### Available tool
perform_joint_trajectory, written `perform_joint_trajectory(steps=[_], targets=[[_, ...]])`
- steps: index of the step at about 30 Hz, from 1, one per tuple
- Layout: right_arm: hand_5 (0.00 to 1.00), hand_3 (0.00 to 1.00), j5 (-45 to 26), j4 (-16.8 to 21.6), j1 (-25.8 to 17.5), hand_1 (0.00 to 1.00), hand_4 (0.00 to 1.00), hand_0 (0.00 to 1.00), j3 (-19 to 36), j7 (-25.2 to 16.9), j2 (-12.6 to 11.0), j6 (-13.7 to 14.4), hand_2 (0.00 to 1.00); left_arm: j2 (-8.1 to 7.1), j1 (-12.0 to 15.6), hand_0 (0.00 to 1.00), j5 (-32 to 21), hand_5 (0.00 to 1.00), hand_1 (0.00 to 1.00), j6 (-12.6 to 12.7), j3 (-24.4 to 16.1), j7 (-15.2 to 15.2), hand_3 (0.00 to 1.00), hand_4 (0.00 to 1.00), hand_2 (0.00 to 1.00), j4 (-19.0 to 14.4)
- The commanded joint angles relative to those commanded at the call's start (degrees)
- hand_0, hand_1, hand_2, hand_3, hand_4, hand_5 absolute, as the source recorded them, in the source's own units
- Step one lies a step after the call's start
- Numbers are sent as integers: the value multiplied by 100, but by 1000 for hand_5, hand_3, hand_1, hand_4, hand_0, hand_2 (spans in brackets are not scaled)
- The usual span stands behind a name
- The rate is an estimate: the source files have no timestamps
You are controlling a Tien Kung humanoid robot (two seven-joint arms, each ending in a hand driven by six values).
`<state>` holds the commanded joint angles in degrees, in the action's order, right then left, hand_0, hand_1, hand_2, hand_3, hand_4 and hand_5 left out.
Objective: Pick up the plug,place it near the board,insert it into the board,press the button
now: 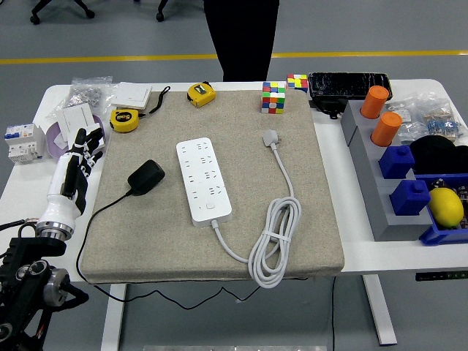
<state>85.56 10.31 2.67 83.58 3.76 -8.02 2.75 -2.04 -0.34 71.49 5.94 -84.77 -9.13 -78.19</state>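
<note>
Plug [145, 177], black, lies on mat [322, 219] left of white board [203, 180]; nothing between. Left hand [75, 170] at mat's left edge, fingers loosely spread, empty. Yellow tape measure [123, 121] beyond.

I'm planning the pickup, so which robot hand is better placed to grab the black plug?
Left. The left robot hand, fingers open, sits just left of the black plug adapter; no right hand is in view.
</note>
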Motion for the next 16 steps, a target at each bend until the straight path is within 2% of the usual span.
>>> perform_joint_trajectory(steps=[5,6,9,16], targets=[[926,791,-251,0,171,736,998,806,-426,24,-130,-26,747,-55,-30,880,-13,998,942,52,46,-43,843,998,884,42],[926,791,-426,0,237,736,998,806,-672,-3,-168,-28,747,-77,-60,880,41,998,942,53,61,-42,843,998,884,51],[926,791,-576,0,250,736,998,806,-879,-39,-177,-21,747,-102,-105,880,155,998,942,46,76,-34,843,998,884,46],[920,787,-518,0,175,735,998,806,-997,-25,-100,-54,746,-138,-11,878,235,998,943,40,67,-34,841,998,880,4]])
